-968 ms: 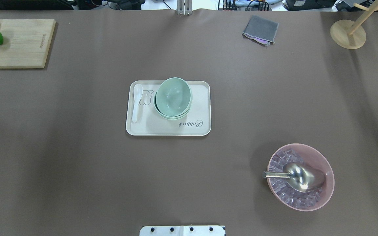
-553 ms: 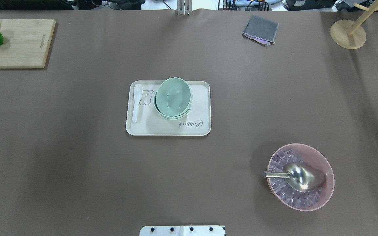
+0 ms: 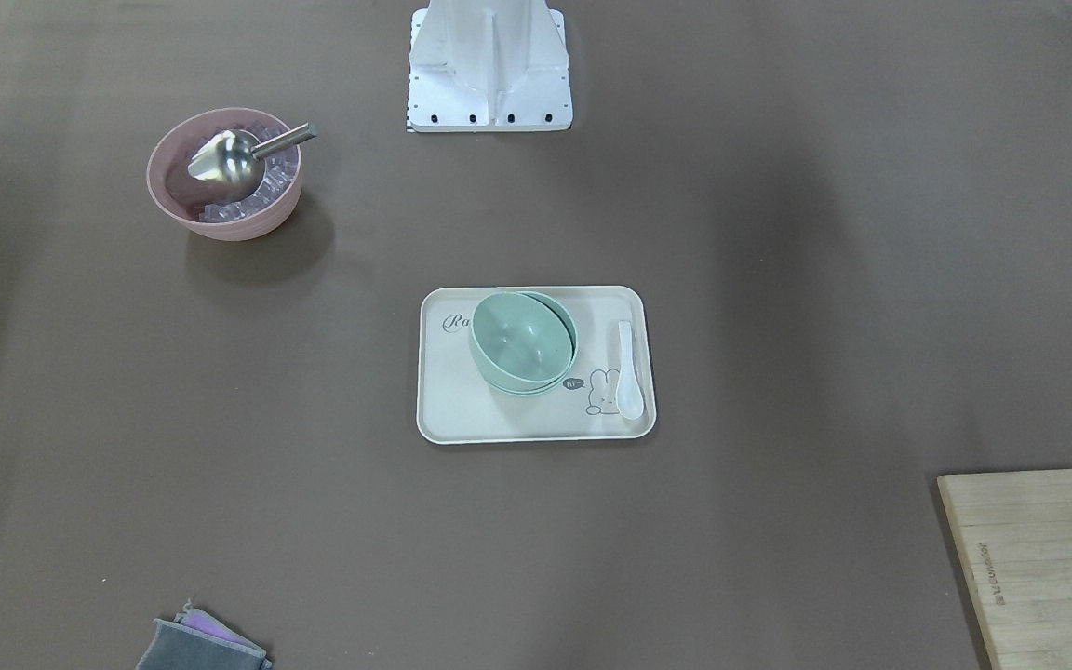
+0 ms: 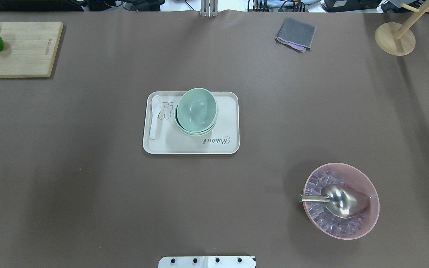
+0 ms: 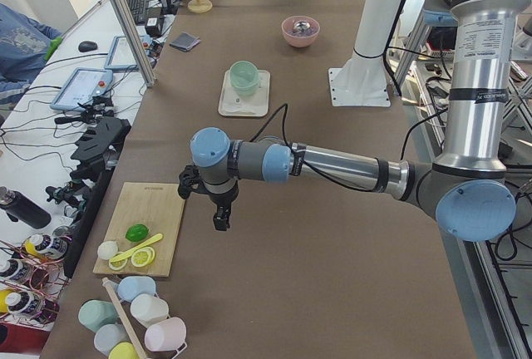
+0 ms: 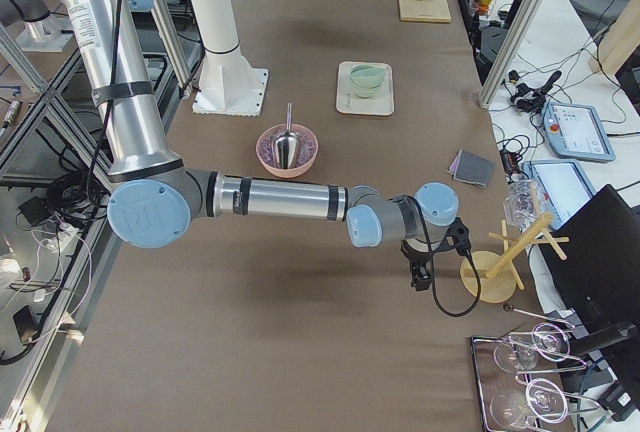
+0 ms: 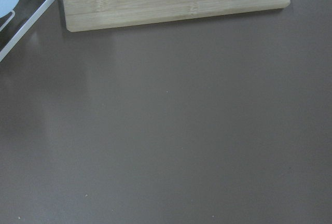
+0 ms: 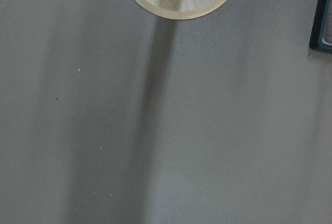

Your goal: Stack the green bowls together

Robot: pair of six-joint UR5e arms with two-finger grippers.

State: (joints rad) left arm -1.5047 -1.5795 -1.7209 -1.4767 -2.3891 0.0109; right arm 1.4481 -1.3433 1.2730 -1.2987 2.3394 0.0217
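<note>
While the green bowls (image 4: pixel 196 111) sit nested in one pile on the cream tray (image 4: pixel 229 147), just beside the white spoon (image 4: pixel 155 117), I judge the stacking complete. The left gripper (image 5: pixel 221 216) hangs near the cutting board (image 5: pixel 145 226) and the right gripper (image 6: pixel 417 274) near the wooden stand (image 6: pixel 484 277), both well apart from the pile. I cannot tell whether either pincer is spread or pressed together. Risk: the top bowl appears tilted, so a jolted tray or a low arm sweep could tip it out.
</note>
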